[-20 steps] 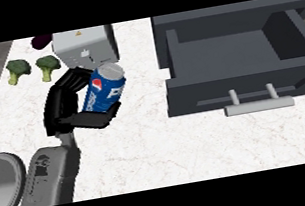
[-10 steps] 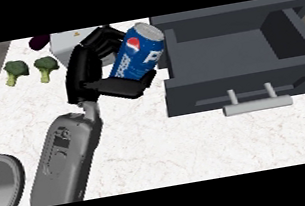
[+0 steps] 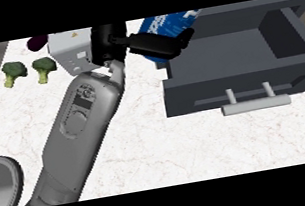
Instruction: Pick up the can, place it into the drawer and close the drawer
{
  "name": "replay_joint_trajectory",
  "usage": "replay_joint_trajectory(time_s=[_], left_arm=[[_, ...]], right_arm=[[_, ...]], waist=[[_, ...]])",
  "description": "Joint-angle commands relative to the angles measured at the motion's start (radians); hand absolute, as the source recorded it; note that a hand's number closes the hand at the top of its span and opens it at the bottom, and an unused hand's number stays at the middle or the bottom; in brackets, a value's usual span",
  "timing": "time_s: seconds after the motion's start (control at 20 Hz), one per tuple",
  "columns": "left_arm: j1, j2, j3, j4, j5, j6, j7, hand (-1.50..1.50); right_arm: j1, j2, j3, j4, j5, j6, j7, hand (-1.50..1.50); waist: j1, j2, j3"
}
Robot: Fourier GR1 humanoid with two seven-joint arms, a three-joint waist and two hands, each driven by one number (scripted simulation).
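Partly hidden can (image 3: 166, 23) in left hand (image 3: 152, 45)

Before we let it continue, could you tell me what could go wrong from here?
The can, held in the left hand, hangs at the left edge of the drawer, not over its middle, so on release it may catch the wall or land on the counter. The forearm passes close to the white box and might nudge it.

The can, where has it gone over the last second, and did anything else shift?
The left hand, still curled round the can, carried it up the view and rightward, from over the counter to the left edge of the open drawer. Nothing was let go. The drawer stayed open and the broccoli pieces stayed put.
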Motion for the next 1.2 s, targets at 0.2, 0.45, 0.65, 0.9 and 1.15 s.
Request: replay_joint_trajectory(time_s=[0.2, 0.45, 0.65, 0.9, 1.15], left_arm=[[-0.273, 0.000, -0.053, 0.232, 0.098, 0.122, 0.024, 1.50], [-0.399, 0.000, 0.004, 0.400, 0.130, 0.080, -0.013, 1.50], [-0.454, 0.000, -0.091, 0.503, 0.199, 0.158, -0.042, 1.50], [-0.490, 0.000, -0.157, 0.558, 0.278, 0.181, -0.069, 1.50], [-0.563, 0.000, -0.198, 0.671, 0.341, 0.203, -0.118, 1.50]], right_arm=[[0.009, 0.020, 0.019, 0.065, 0.048, -0.003, -0.083, -1.50], [-0.044, -0.005, 0.001, 0.071, 0.046, -0.009, -0.034, -1.50], [-0.012, 0.020, 0.052, 0.031, 0.048, -0.010, -0.027, -1.50], [0.019, 0.020, 0.074, 0.074, 0.076, -0.005, -0.087, -1.50], [-0.096, 0.012, 0.074, 0.030, 0.091, -0.045, 0.029, -1.50]], waist=[[-0.015, 0.003, 0.001], [-0.008, 0.004, 0.001], [-0.022, 0.005, 0.001], [-0.029, 0.005, 0.001], [-0.047, 0.011, 0.001]])
